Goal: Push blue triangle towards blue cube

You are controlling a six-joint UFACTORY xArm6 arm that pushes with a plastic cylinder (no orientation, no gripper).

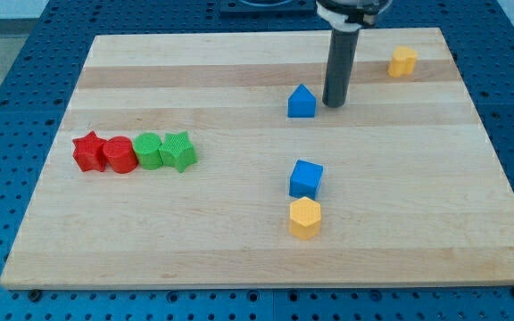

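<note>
My tip (334,104) stood just right of the blue triangle (302,102), near the surface's (239,232) top edge; no claw showed, so its state cannot be told. The blue cube (306,178) lay toward the bottom edge, touching a yellow block (305,218).

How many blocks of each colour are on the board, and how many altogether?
Red: 2, a star and a cylinder
Green: 2, a cylinder and a star
Blue: 2, the triangle and the cube
Yellow: 2, one at top right, one below the cube
Total: 8
</note>
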